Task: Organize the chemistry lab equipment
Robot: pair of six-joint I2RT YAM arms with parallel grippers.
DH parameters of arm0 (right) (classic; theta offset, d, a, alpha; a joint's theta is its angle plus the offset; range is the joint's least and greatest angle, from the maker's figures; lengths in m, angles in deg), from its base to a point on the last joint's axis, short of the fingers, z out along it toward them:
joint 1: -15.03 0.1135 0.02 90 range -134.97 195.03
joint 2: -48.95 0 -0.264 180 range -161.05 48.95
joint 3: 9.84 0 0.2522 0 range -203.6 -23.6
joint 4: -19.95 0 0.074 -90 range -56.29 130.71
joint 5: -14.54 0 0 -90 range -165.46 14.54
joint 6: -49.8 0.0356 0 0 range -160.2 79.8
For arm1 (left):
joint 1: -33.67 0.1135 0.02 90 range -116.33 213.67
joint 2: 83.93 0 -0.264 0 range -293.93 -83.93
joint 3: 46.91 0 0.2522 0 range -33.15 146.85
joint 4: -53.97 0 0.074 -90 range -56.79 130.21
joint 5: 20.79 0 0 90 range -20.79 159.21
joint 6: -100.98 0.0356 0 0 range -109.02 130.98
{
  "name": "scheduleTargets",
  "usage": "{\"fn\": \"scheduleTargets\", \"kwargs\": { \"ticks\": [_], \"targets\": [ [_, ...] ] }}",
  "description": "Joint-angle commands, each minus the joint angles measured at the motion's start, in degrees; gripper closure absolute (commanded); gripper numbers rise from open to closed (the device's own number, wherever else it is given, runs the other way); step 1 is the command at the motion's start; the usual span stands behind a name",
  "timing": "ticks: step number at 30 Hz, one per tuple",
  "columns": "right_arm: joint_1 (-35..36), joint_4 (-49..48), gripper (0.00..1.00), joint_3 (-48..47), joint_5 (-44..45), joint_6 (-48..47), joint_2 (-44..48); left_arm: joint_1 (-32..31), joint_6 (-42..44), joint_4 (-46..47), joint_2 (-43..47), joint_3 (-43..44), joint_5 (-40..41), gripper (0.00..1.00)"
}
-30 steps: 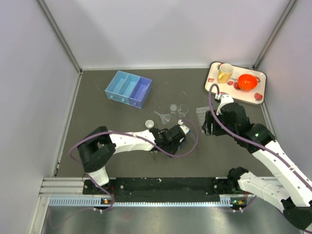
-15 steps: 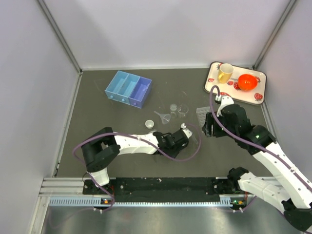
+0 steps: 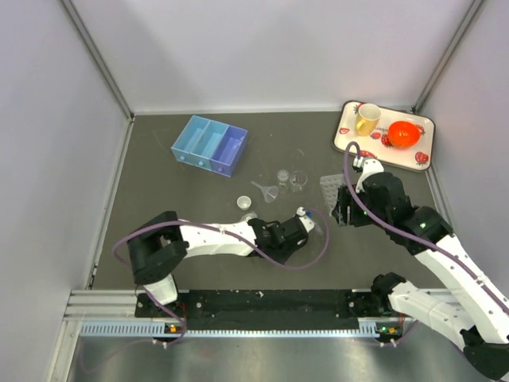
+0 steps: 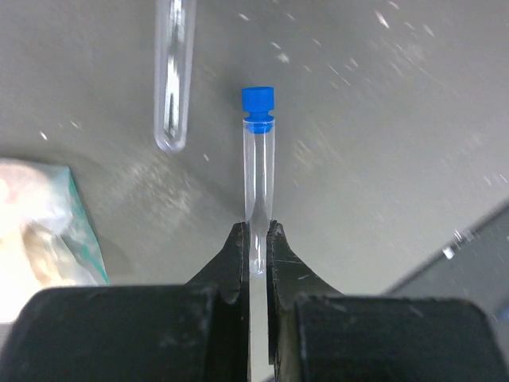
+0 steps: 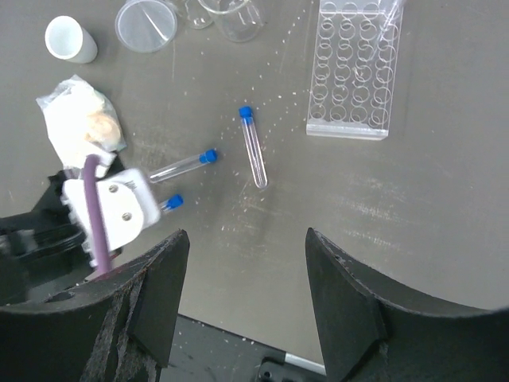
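Tightly, the left gripper (image 4: 256,237) was clamped on the bottom end of one tube (image 4: 258,167), whose blue cap pointed away from the jaws. The right gripper (image 5: 246,239) hovered above with its jaws wide apart, holding nothing. There were four tubes in all: the gripped one, a second tube (image 5: 184,166) just beside it, a third tube (image 5: 254,150) nearer the one rack (image 5: 354,68), and a fourth at the rack. One bag (image 5: 78,119) lay near the left gripper. Farther off were one funnel (image 5: 145,25), two beakers (image 5: 237,14) and one white cup (image 5: 70,40). Well apart sat one blue tray (image 3: 199,161).

Left hand (image 4: 256,239) pinched tight (arm low); right hand (image 5: 245,237) hovers, 2 fingers (image 5: 151,318) apart.
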Motion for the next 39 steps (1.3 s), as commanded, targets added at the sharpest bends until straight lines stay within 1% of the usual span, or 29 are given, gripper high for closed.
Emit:
{"fn": "scheduleTargets", "kwargs": {
  "ticks": [1, 3, 6, 9, 10, 12, 13, 14, 15, 16, 18, 19, 20, 22, 23, 26, 27, 31, 33, 35, 36, 39],
  "targets": [
    [0.7, 4.0, 0.39, -5.1, 1.1, -0.9, 1.9, -1.6, -0.1, -5.7, 10.0, 1.0, -4.3, 1.0],
    [0.7, 5.6, 0.39, -8.1, 0.3, -1.5, 2.9, -1.6, 0.2, -7.3, 14.9, 1.4, -6.5, 1.0],
    [0.7, 8.5, 0.39, -11.9, -3.4, -2.9, 4.1, -1.6, 1.1, -8.7, 20.3, 2.3, -9.8, 1.0],
    [0.7, 9.9, 0.39, -15.1, -11.8, -4.1, 4.7, -1.5, 1.6, -9.1, 24.9, 2.8, -14.2, 1.0],
    [0.6, 9.9, 0.39, -15.6, -16.1, -4.1, 4.9, -1.5, 1.8, -8.8, 26.0, 2.8, -16.3, 1.0],
    [0.6, 9.6, 0.39, -16.9, -20.4, -4.3, 5.5, -1.4, 2.0, -8.0, 29.2, 2.4, -18.8, 1.0],
    [0.7, 9.0, 0.39, -17.0, -25.0, -4.3, 5.7, -1.3, 2.2, -6.7, 30.1, 2.1, -19.9, 1.0],
    [0.7, 7.6, 0.39, -17.0, -27.3, -3.9, 5.8, -0.9, 2.2, -5.8, 32.2, 1.8, -23.0, 1.0],
    [0.7, 6.7, 0.39, -17.1, -29.5, -3.7, 5.9, -0.6, 2.1, -4.8, 33.1, 0.8, -24.3, 1.0],
    [0.7, 5.7, 0.39, -16.9, -34.1, -3.1, 5.7, -0.3, 2.1, -3.7, 34.0, 0.4, -25.9, 1.0],
    [0.7, 2.8, 0.39, -16.3, -39.7, -2.2, 5.5, 0.5, 1.9, -0.9, 36.7, -1.1, -29.5, 1.0],
    [0.6, 1.9, 0.39, -15.4, -41.3, -1.4, 5.6, 1.0, 1.8, 0.2, 37.5, -1.7, -31.1, 1.0],
    [0.7, -0.2, 0.39, -14.9, -42.3, -1.0, 5.4, 2.2, 1.5, 2.5, 39.3, -2.2, -34.4, 1.0],
    [0.6, -2.5, 0.4, -13.3, -45.7, 0.6, 5.1, 4.0, 0.6, 4.8, 41.0, -3.9, -37.2, 1.0],
    [0.7, -3.7, 0.4, -12.7, -46.7, 1.1, 5.0, 4.5, 0.2, 7.4, 42.6, -5.1, -39.5, 1.0],
    [0.7, -9.0, 0.4, -10.6, -50.5, 4.0, 4.9, 6.8, -1.4, 10.6, 44.9, -7.4, -43.2, 1.0],
    [0.6, -12.6, 0.41, -10.0, -52.7, 5.1, 4.9, 7.3, -2.4, 13.2, 45.2, -8.0, -46.2, 1.0],
    [2.5, -19.3, 0.41, -6.9, -54.9, 9.7, 3.9, 9.6, -4.8, 18.4, 46.3, -11.2, -50.7, 1.0],
    [5.0, -20.7, 0.41, -6.3, -53.4, 10.3, 3.3, 10.2, -6.5, 22.0, 46.6, -12.0, -53.0, 1.0],
    [6.8, -21.3, 0.41, -6.2, -51.5, 10.1, 2.0, 11.0, -7.3, 22.2, 47.0, -12.5, -53.9, 1.0],
    [8.6, -21.5, 0.41, -6.2, -51.0, 10.1, 1.6, 11.2, -7.4, 24.2, 46.9, -12.4, -54.4, 1.0],
    [11.7, -22.3, 0.43, -6.2, -48.6, 10.0, 0.1, 11.8, -7.4, 24.3, 47.1, -12.0, -55.0, 1.0]
  ]
}}
